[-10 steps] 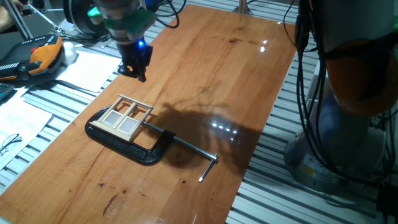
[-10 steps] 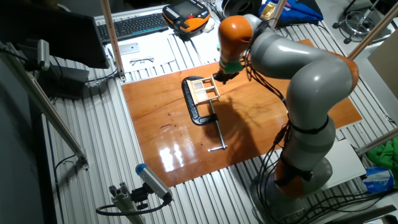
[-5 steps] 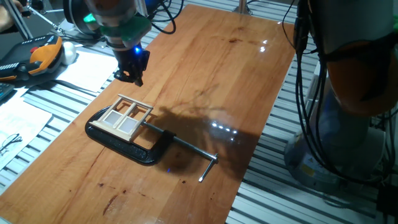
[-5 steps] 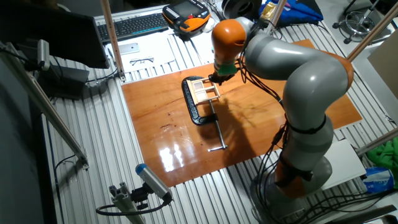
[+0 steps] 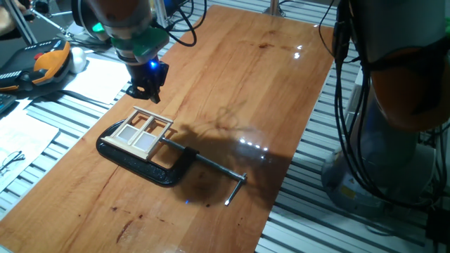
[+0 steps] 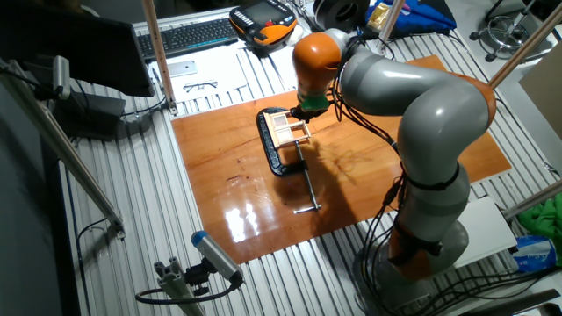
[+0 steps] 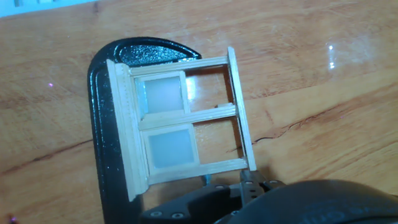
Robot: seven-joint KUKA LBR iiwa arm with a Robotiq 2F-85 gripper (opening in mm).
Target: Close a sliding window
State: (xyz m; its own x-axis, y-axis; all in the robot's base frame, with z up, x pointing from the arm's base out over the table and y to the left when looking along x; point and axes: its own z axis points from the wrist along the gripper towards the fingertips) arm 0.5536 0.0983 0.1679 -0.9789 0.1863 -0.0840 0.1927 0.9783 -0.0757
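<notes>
I see the window lying flat on the wooden table, held in a black clamp whose screw rod runs out toward the table's near edge. In the hand view the window fills the middle: a pale frame with a crossbar, two frosted panes on the left side and two bare openings on the right through which the table shows. The clamp's curved body runs along the window's left edge and around its top corner.

My gripper hangs well above the table, beside the window's far end and apart from it. A blue light glows on the hand just above the fingers. From the other fixed view the gripper sits right at the window's edge, with the arm arching over the table behind it. The fingers are closed together; the hand view shows them and the dark base of the hand at the bottom edge.
</notes>
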